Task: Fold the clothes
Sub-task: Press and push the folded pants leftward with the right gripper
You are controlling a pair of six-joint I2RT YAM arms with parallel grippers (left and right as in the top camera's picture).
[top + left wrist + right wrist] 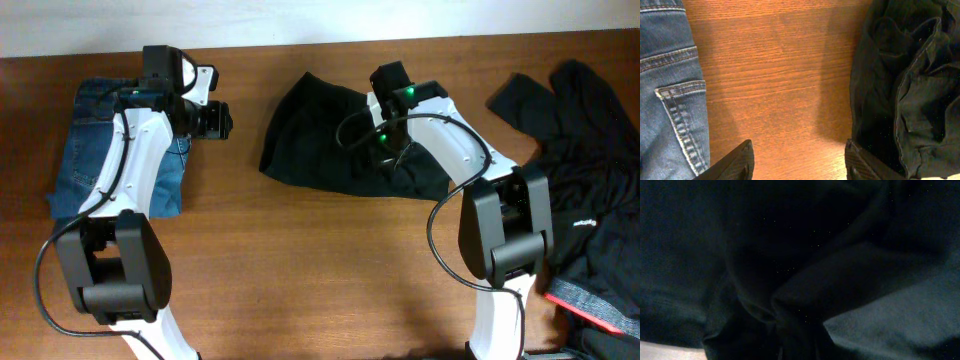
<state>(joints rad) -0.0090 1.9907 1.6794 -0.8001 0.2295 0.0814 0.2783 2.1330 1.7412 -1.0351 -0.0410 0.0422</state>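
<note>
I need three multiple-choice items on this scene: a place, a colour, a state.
1. Where do the folded blue denim jeans lie? A by the left arm; B by the right arm; C in the table's middle.
2. What colour is the crumpled fabric garment in the middle? A white; B black; C red.
3. How is the left claw? A shut on the jeans; B shut on the garment; C open over the brown wooden table.
Answers: 1 A, denim lies beside that arm; 2 B, dark all over; 3 C, its fingers stand apart, holding nothing.
</note>
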